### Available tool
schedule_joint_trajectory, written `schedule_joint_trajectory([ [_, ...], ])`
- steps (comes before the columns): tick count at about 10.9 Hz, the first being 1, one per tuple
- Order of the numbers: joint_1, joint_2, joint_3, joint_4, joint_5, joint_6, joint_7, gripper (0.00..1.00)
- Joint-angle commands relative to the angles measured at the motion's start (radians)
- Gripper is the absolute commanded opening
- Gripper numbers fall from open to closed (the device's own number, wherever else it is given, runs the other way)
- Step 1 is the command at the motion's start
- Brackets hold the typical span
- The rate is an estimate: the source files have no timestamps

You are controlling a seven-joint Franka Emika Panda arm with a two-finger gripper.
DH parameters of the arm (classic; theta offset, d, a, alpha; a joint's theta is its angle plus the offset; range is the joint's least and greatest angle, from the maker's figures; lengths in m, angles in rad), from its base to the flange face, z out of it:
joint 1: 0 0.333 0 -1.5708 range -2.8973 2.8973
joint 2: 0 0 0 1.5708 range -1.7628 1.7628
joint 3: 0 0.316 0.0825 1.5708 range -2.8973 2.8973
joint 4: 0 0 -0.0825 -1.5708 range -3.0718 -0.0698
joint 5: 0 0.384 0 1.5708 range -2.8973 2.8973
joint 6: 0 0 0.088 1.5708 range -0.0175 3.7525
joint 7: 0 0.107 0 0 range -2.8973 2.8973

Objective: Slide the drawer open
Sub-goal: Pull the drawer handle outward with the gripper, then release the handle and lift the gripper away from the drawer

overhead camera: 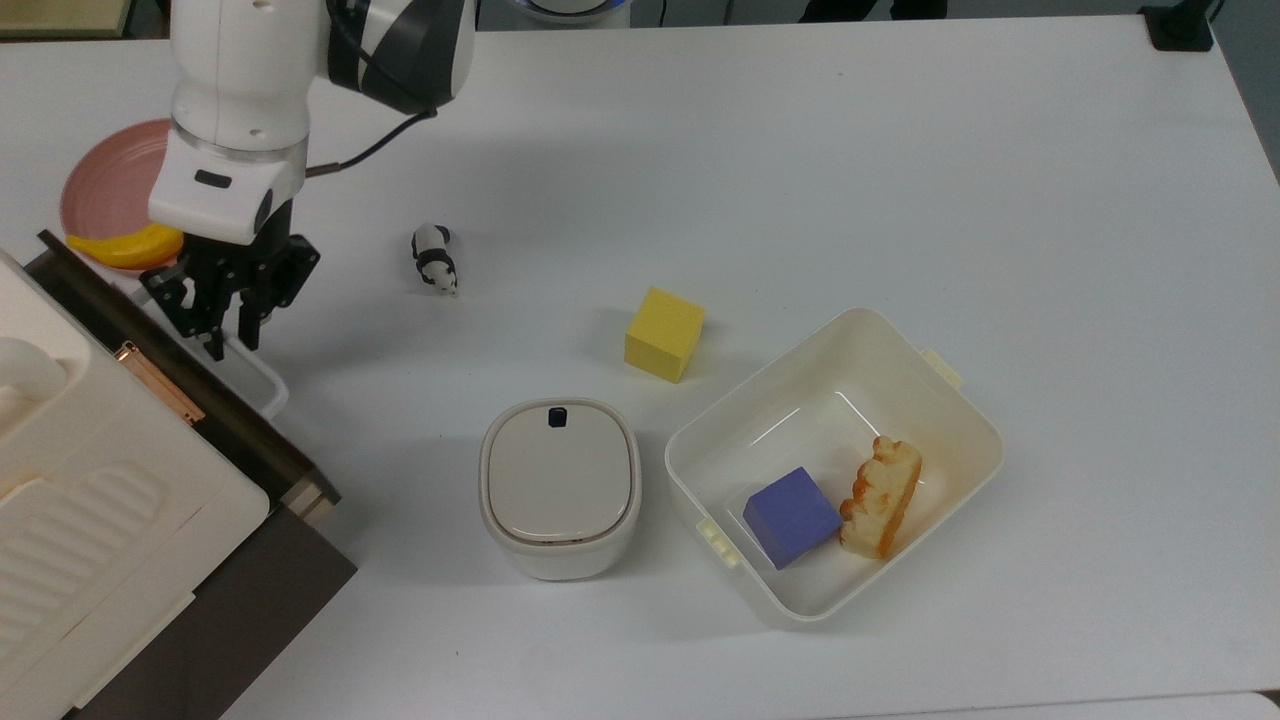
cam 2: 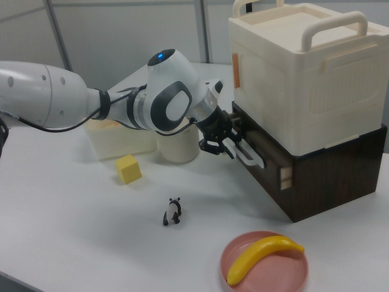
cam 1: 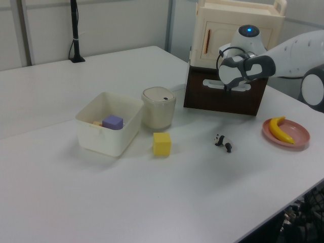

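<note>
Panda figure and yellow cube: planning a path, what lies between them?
Bare tabletop in the top view, from panda figure to yellow cube.

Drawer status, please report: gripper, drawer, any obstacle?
Gripper partly open at handle. Drawer partly out of cabinet. Banana plate beside it, not blocking.

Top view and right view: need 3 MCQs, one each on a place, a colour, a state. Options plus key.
1. Where is the purple cube?
A. on the pink plate
B. in the cream tub
C. on the white lidded bin

2. What colour is the loose cube on the table?
A. yellow
B. red
C. green

3. How does the drawer stand?
A. fully out
B. flush shut
C. pulled out a little

Key:
1 B, it lies in the cream tub beside a bread-like piece.
2 A, it is yellow in each view.
3 C, its dark front stands slightly out from the cabinet, the gripper at its loop handle.
</note>
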Motion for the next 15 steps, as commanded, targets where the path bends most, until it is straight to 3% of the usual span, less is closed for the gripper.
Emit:
schedule_joint_trajectory([
  [1,0.045,-0.098,0.020,-0.086,0.007,-0.221,-0.066,0.09],
  [5,0.073,-0.155,0.052,-0.086,0.013,-0.370,-0.052,0.10],
  [7,0.074,-0.164,0.057,-0.070,0.061,-0.384,-0.010,0.40],
  [8,0.073,-0.167,0.057,-0.068,0.064,-0.382,0.010,0.74],
  [9,0.073,-0.167,0.057,-0.066,0.065,-0.379,0.059,1.00],
  [12,0.074,-0.172,0.059,-0.042,0.067,-0.378,0.087,1.00],
  [15,0.076,-0.246,0.118,-0.014,0.125,-0.520,0.186,1.00],
])
